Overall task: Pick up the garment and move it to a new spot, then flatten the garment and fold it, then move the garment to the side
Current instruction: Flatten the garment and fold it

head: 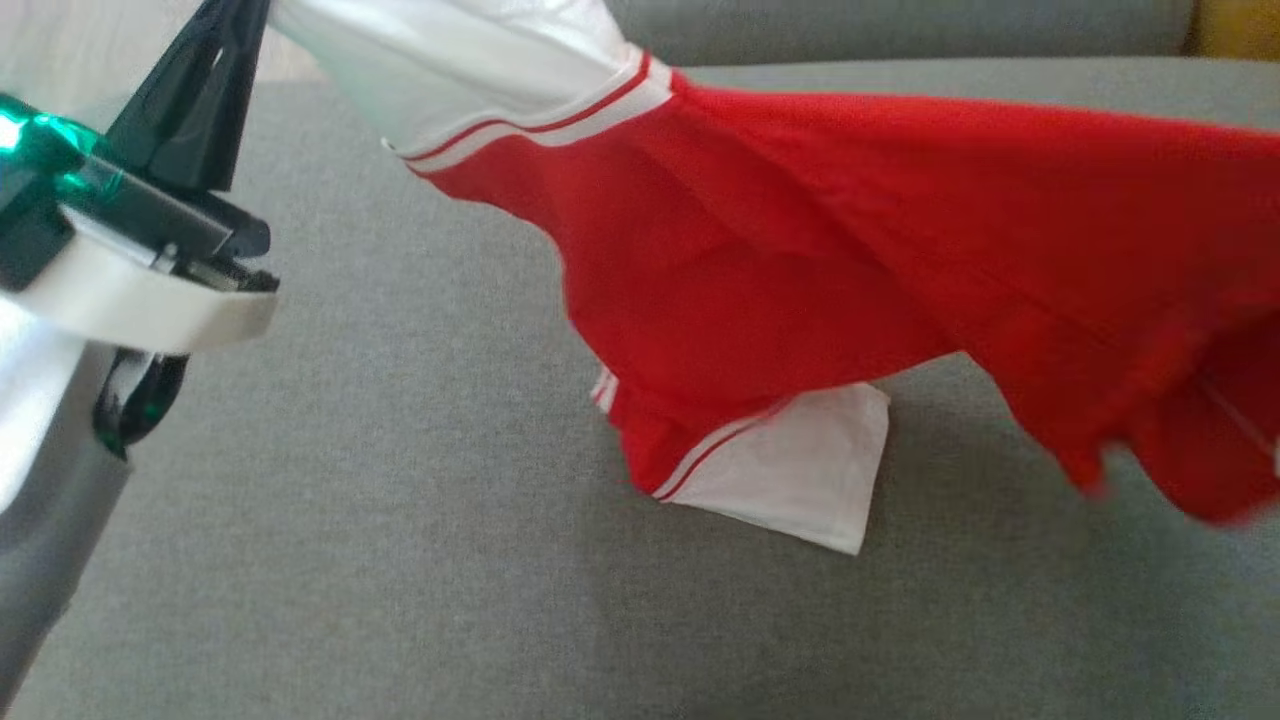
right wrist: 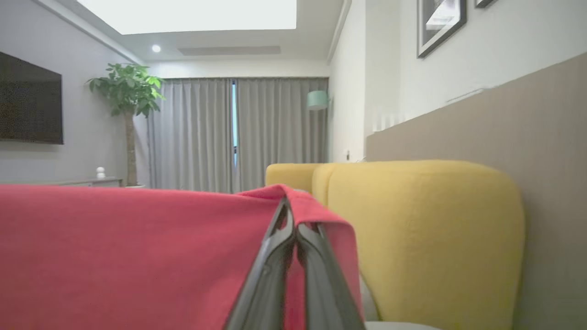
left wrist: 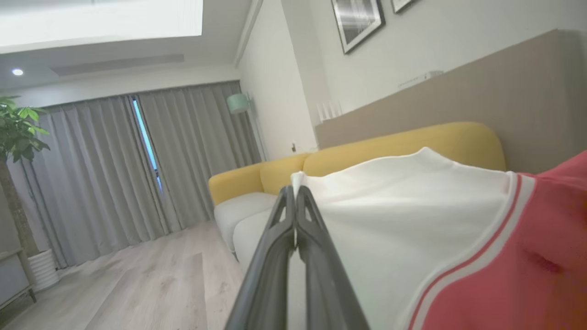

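Head view: left claw point(head: 235, 20) pinches garment point(head: 800, 250); lower corner touches grey cushion point(head: 400, 500).

The left gripper point(left wrist: 295, 195) has its two dark fingers point(left wrist: 275, 256) pressed together on the white edge of the garment point(left wrist: 403, 220), whose red part with striped trim lies at the lower right. Behind stand a yellow sofa point(left wrist: 412, 144), grey curtains point(left wrist: 105, 174) and, at the left, a potted plant point(left wrist: 18, 133)
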### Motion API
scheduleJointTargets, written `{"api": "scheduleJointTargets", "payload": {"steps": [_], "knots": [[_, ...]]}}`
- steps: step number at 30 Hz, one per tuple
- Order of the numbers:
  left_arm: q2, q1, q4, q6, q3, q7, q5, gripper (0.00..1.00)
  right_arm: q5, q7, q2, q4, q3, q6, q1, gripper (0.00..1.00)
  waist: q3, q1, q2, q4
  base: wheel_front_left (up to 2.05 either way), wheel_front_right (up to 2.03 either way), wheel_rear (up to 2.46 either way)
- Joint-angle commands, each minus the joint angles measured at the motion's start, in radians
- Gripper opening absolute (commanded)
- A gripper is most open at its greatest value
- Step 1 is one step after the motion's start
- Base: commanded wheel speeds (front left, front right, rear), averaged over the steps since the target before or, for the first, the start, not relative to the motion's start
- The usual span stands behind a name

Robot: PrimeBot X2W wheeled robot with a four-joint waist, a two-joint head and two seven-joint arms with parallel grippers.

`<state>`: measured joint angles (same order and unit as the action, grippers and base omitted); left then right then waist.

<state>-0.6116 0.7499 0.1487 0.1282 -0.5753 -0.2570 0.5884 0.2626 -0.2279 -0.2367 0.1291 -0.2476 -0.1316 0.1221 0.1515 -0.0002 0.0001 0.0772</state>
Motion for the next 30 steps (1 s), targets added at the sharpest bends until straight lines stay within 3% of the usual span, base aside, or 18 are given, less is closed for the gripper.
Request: {"api": "scheduleJointTargets", "payload": {"steps": [1,4,7,12,16,17,18,19,24,30], "knots": [[-0.053,0.032,-0.035,-0.009,0.062,-0.004,0.012,0.0,-0.002,0.017,-0.029,0.049,0.007,0.001,0.011,0.0,-0.013,0.0002,-0.0001,0.001,0.0,0.0,0.0],[-0.061,0.007,-0.102,-0.009,0.054,0.032,0.04,0.0,0.006,0.102,-0.038,0.081,0.007,0.001,0.017,0.0,-0.016,0.0002,-0.0001,0.004,0.0,0.0,0.0],[-0.049,0.0,-0.138,-0.007,0.011,0.079,0.053,0.0,0.01,0.169,-0.044,0.007,0.059,0.001,0.058,0.0,-0.004,0.0002,-0.0001,0.016,0.0,0.0,0.0],[0.023,0.024,-0.098,-0.001,-0.074,0.104,0.073,0.0,0.033,0.24,-0.06,-0.27,0.202,0.001,0.169,0.0,0.04,0.0002,-0.0001,0.046,0.0,0.0,0.0],[0.081,0.052,-0.01,0.001,-0.129,0.077,0.08,0.0,0.069,0.209,-0.052,-0.521,0.279,0.001,0.271,0.0,0.067,0.0002,-0.0001,0.061,0.0,0.0,0.0],[0.093,0.06,0.015,0.001,-0.136,0.065,0.082,0.0,0.072,0.19,-0.049,-0.571,0.296,0.001,0.291,0.16,0.073,0.0002,-0.0001,0.062,0.0,0.0,0.0],[0.104,0.068,0.039,0.002,-0.144,0.053,0.082,0.0,0.08,0.169,-0.044,-0.617,0.306,0.001,0.309,0.4,0.075,0.0002,-0.0001,0.063,0.0,0.0,0.0],[0.113,0.075,0.06,0.002,-0.153,0.042,0.079,0.0,0.091,0.145,-0.039,-0.653,0.313,0.001,0.324,1.0,0.078,0.0002,-0.0001,0.064,0.0,0.0,0.0],[0.135,0.096,0.135,0.002,-0.176,0.008,0.067,0.0,0.202,0.077,-0.056,-0.718,0.366,0.001,0.319,1.0,0.077,0.0002,-0.0001,0.056,0.0,0.0,0.0],[0.135,0.092,0.178,0.002,-0.155,-0.003,0.053,0.0,0.393,0.09,-0.146,-0.571,0.479,0.001,0.162,1.0,0.072,0.0002,-0.0001,0.047,0.0,0.0,0.0]]}}
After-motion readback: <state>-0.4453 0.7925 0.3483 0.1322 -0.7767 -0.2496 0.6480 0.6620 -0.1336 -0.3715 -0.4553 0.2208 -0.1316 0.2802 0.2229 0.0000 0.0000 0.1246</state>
